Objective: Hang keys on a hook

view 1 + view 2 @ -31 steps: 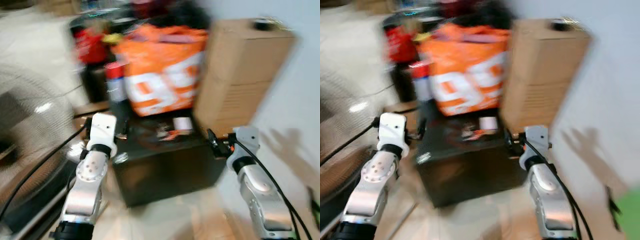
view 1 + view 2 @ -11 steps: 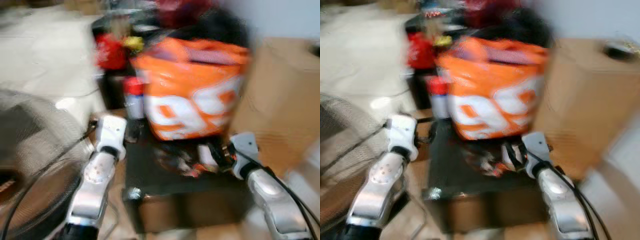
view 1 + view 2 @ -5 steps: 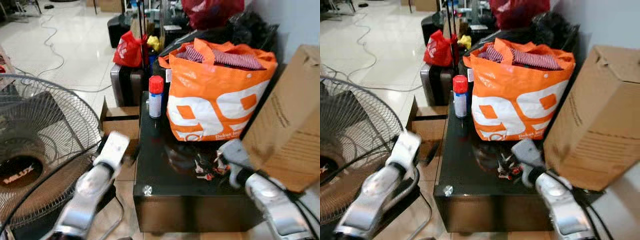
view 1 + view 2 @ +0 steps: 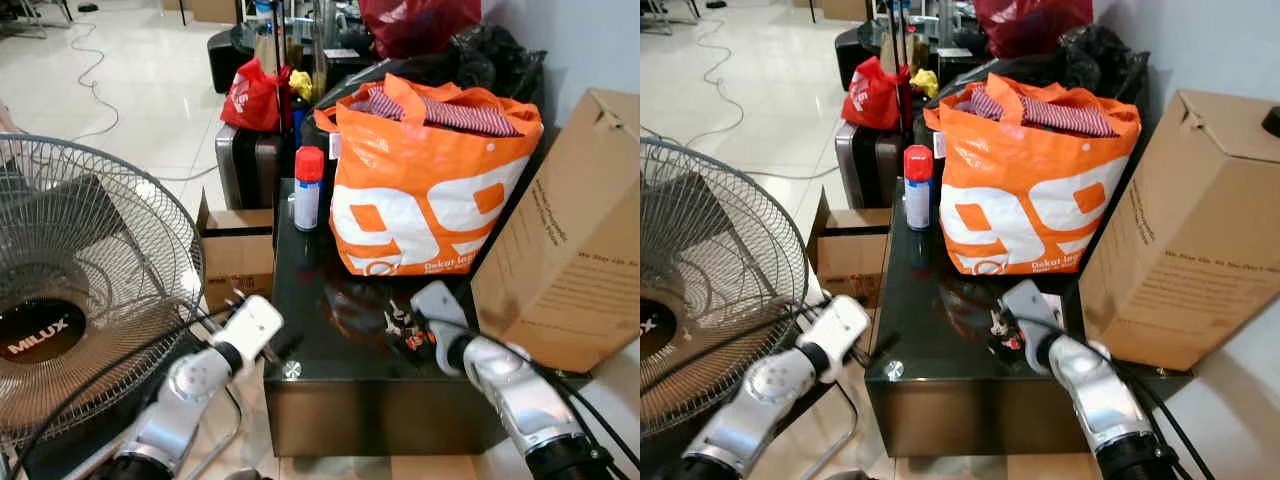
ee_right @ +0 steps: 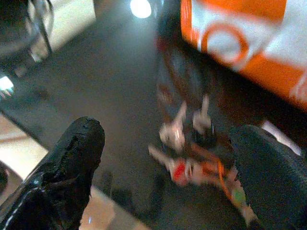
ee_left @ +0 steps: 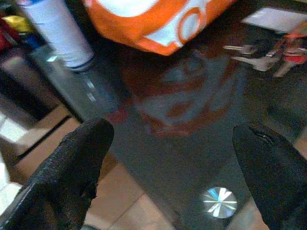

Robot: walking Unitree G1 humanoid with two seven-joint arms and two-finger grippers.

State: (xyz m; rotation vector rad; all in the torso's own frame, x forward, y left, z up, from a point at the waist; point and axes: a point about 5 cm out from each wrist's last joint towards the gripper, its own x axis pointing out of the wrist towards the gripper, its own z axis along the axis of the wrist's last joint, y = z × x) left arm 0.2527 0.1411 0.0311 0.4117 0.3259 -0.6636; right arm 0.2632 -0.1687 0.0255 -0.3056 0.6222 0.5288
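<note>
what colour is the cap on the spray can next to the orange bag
Red, on a white can body. The spray can shows best in the right eye view.

Both eye views look forward and down from the head onto the black glass table [image 4: 320, 300], the right eye shifted slightly sideways. Each wrist view looks along its own black fingers, close above the tabletop; both share the keys [image 5: 192, 165] and orange bag [image 6: 153, 24].
</note>
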